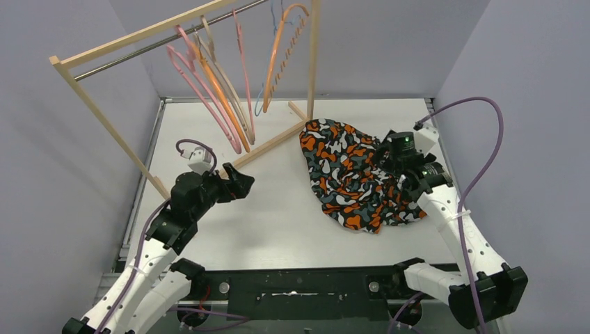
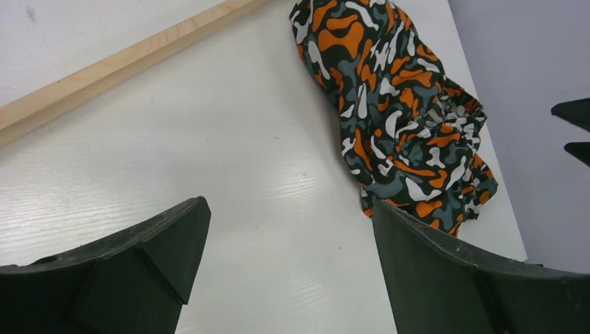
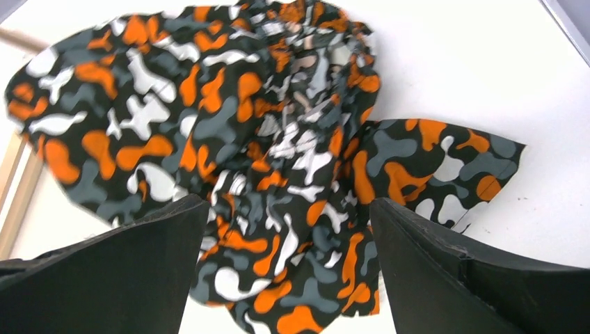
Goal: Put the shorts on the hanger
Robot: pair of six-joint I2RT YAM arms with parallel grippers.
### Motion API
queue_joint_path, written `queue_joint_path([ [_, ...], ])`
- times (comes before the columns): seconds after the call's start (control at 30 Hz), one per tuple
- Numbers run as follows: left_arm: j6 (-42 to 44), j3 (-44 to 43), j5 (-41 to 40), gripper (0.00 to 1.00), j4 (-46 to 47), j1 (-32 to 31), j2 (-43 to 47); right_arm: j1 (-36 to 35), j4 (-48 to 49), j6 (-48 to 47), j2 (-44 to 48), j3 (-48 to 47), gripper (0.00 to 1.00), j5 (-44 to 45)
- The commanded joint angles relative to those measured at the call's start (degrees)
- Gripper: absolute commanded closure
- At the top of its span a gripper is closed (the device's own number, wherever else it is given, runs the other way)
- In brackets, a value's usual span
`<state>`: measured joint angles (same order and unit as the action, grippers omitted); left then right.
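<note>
showing the opening step, a reach for the garment with nothing yet lifted. the right pincer (image 1: 410, 184) hangs with its jaws wide and empty directly over the shorts (image 1: 348, 174), which lie crumpled on the desk (image 1: 278, 216). in the right wrist view the camouflage cloth (image 3: 209, 125) fills the space below and ahead of that pincer (image 3: 289, 205). the left pincer (image 1: 240, 182) also stands wide and holds nothing. it is over bare desk, with the shorts (image 2: 396, 104) ahead of it and off to its right, well apart from its fingers. the hanger (image 1: 202, 94) still hangs on the wooden rack (image 1: 139, 35), beyond and above the left pincer, among orange and thinner pink ones.

judged next move: the right pincer lowers and closes on a fold, preferably at the waistband, while the hanger must be brought off the rail so the cloth can be fed over its lower bar.

hard to make out: the waistband is bunched and cannot be traced with certainty. the cloth under the right pincer is hidden in the top view. the hangers overlap, so the hook and lower bar of the pink one cannot be separated. neither wrist view shows the hanger, and only the rack's base bar (image 2: 104, 69) appears.
</note>
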<state>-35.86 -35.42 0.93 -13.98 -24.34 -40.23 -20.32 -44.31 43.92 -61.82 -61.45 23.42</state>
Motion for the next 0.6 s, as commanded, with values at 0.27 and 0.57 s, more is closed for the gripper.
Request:
queue_joint_path([
  [0.27,8.14,5.17,3.19,0.13,6.55,-0.23,2.13,17.12,16.09,-0.69,-8.06,3.26,0.46,-6.34],
  [0.57,10.84,5.46,5.61,0.14,6.44,-0.35,4.28,19.17,17.28,10.3,-17.56,0.95,0.45,-7.57],
])
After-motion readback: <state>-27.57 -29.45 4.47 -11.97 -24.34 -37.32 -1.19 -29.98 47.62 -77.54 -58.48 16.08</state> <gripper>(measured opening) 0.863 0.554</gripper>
